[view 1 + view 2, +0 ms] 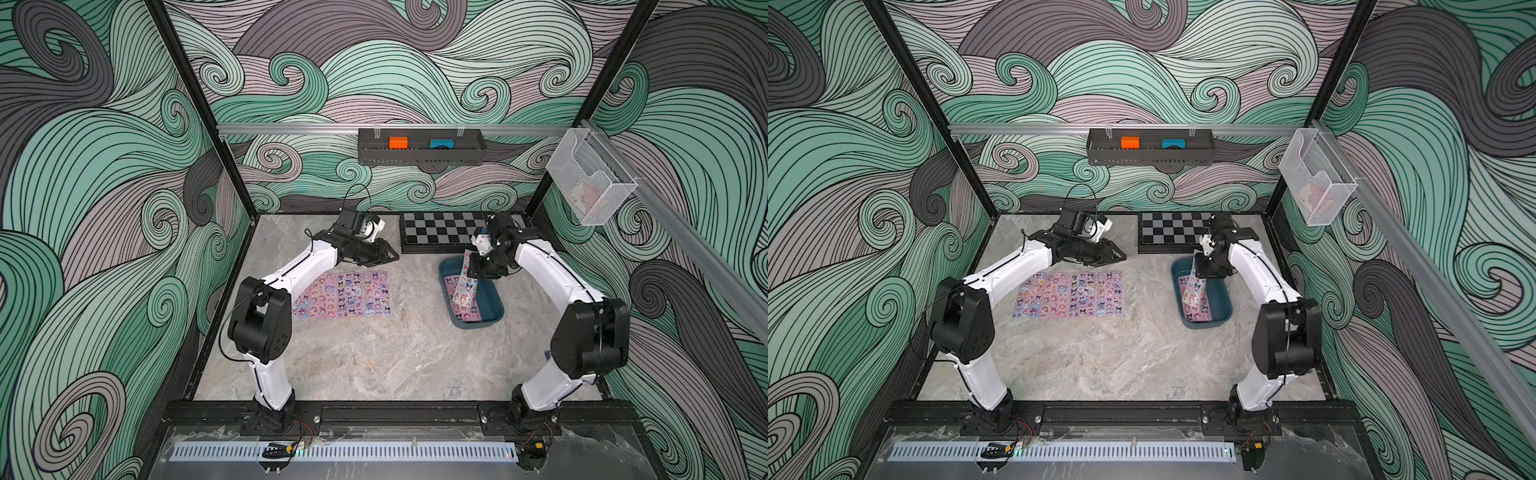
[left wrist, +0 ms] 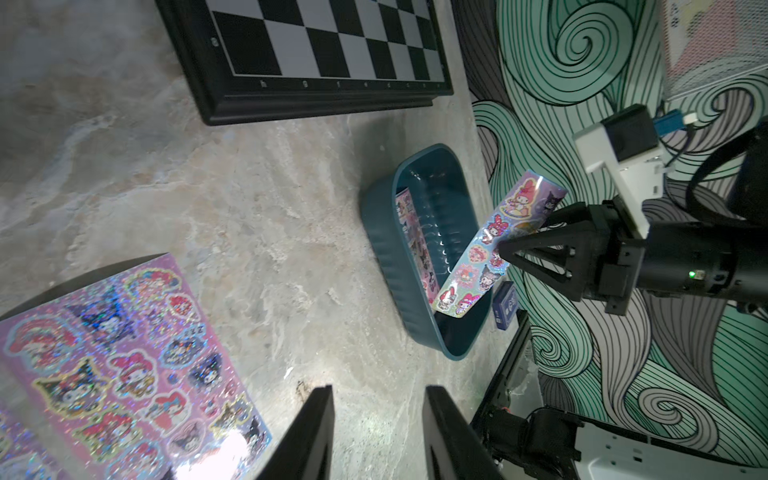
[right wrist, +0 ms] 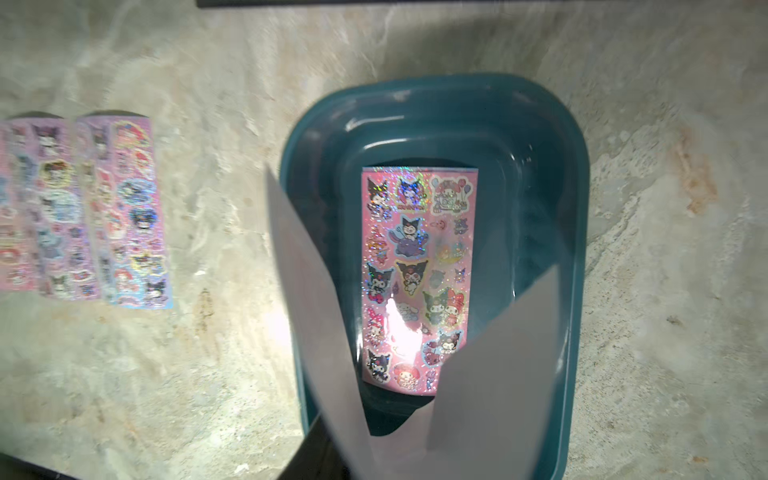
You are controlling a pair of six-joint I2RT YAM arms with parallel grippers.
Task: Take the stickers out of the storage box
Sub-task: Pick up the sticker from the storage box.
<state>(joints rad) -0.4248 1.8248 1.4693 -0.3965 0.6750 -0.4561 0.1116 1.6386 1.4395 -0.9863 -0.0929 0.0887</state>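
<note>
Stickers [image 1: 343, 294], glossy, glittery narrow strips, lie flat in a row at centre-left on the marble-look surface [image 1: 374, 361]. Right gripper [image 2: 500, 243], arm arched over, has its fingers [image 2: 512, 250] pinched on one curling sheet [image 2: 469, 274], lower end inside the ribbed teal storage box [image 1: 492, 303], centre right. One pink sheet [image 3: 417, 274] lies flat inside. Left gripper [image 1: 395, 254] hovers level, fingers parted.

Teal, grey and mauve swirl-patterned walls [image 1: 83, 166] enclose a grey marbled floor [image 1: 374, 353]. At upper centre a black perforated tray [image 1: 419, 156] hangs from an aluminium rail [image 1: 291, 129]; a white mesh bin [image 1: 590, 183] hangs at upper right.
</note>
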